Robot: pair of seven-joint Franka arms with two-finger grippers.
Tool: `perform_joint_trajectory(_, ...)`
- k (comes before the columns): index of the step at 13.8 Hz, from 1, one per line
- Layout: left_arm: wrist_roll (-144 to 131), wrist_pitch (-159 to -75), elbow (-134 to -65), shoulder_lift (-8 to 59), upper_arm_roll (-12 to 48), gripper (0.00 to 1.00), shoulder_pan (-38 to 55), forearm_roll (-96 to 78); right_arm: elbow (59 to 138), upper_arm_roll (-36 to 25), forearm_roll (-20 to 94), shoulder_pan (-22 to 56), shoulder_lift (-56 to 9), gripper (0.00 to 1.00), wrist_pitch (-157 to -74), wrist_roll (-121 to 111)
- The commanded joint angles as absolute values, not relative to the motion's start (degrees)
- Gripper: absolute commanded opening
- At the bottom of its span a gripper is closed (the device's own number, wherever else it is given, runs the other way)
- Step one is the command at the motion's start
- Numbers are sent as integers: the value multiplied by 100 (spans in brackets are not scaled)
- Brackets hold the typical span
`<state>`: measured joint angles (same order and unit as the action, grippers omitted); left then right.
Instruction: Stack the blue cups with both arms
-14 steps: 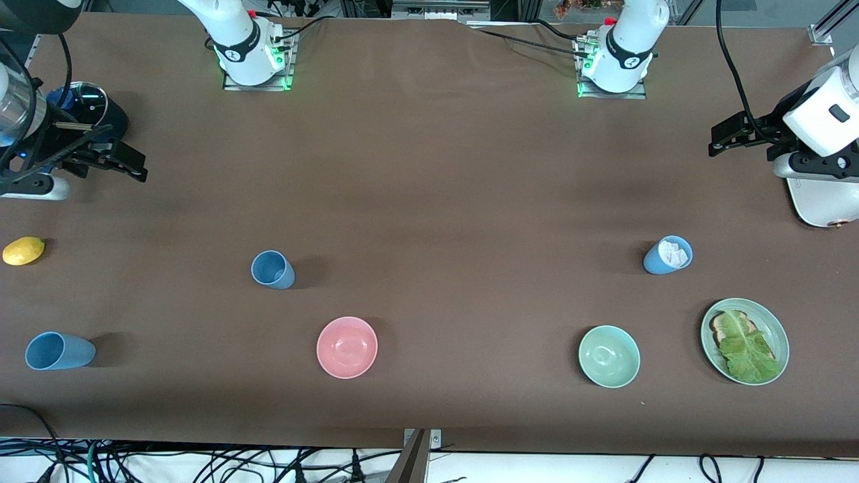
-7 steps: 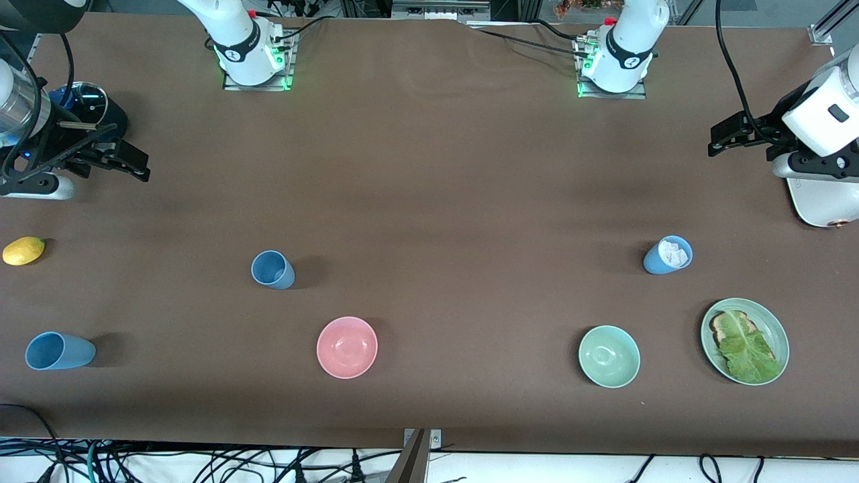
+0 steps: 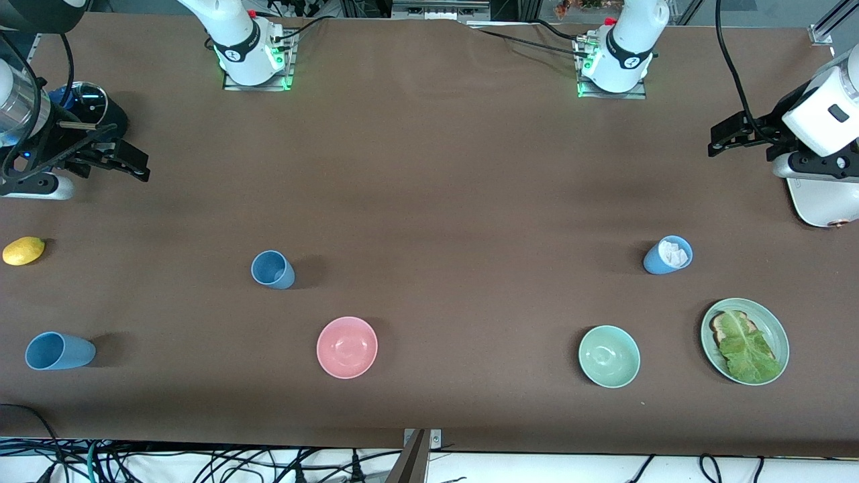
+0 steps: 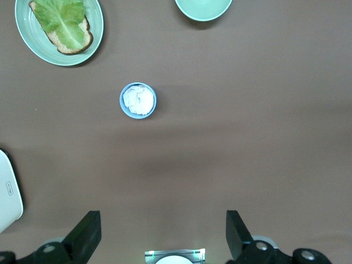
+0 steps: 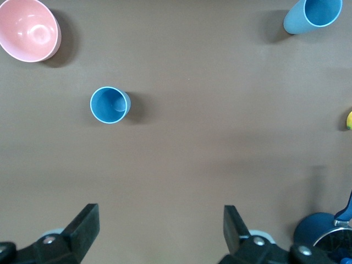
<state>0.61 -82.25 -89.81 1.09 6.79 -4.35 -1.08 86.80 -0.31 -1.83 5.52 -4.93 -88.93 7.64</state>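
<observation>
While all three blue cups stand apart on the counter (image 3: 429, 168), nothing is stacked yet. Left gripper (image 4: 163, 237) and right gripper (image 5: 159, 234) hang spread and empty, high above it. Next, I judge, each descends onto a cup: the paper-filled cup (image 3: 668, 255) and the middle cup (image 3: 272, 270); the third cup (image 3: 59, 351) waits.

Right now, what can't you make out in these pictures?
- Blue cup with white filling: whether it is paper or something else, too small in both views.
- Dark-blue pot: cut off by the right wrist view's edge, hidden under the right arm in front view.
- Lemon: cut by the right wrist view's edge.
</observation>
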Motion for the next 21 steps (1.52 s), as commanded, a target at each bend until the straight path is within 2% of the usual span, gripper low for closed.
perform_joint_trajectory(1,158,-8253,-8956,105,668,100,-439,-220,8552,-61,-106,554,-519,100,-8815,817)
perform_joint_trajectory(15,158,-8244,-8684,149,615,100,-518,-185,8543,-62,-105,545,-519,100,-8798,817)
perform_joint_trajectory(21,1002,-8253,-8850,439,571,100,-1265,-193,8552,-70,-105,545,-519,100,-8798,809)
